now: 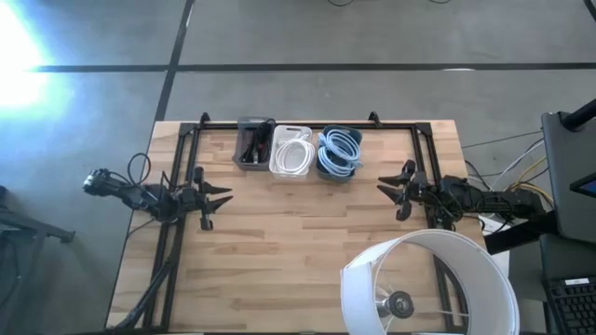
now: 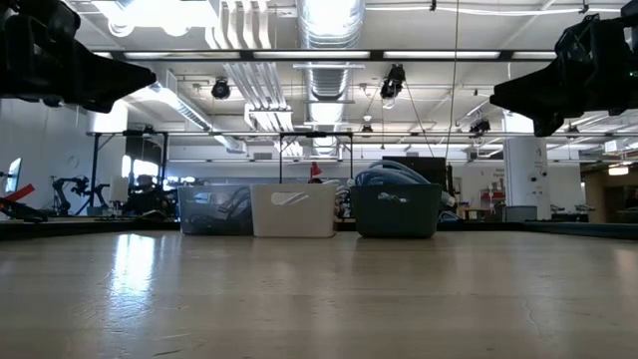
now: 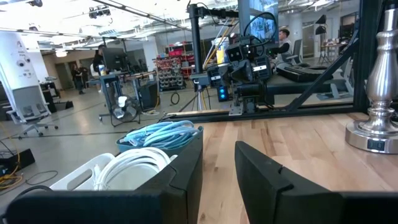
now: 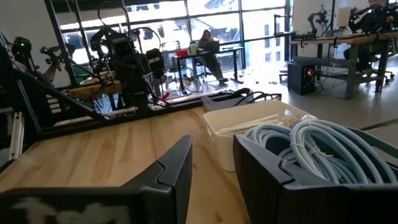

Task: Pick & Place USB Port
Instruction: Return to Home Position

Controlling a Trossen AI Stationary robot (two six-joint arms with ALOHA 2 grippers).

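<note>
Three small bins stand in a row at the table's far edge: a dark bin (image 1: 253, 144) with black cables, a white bin (image 1: 291, 151) with white cable coils, and a blue-grey bin (image 1: 339, 154) with light blue cables. They also show in the low view as the dark bin (image 2: 214, 210), the white bin (image 2: 294, 210) and the blue-grey bin (image 2: 395, 209). My left gripper (image 1: 222, 200) hovers open over the table's left side. My right gripper (image 1: 386, 189) hovers open over the right side. Both are clear of the bins and hold nothing.
A white lampshade (image 1: 430, 285) with its metal base (image 3: 376, 134) stands at the table's near right corner. A black frame (image 1: 307, 124) runs along the far edge and both sides. Bare wooden tabletop (image 1: 298, 242) lies between the arms. People sit in the room beyond.
</note>
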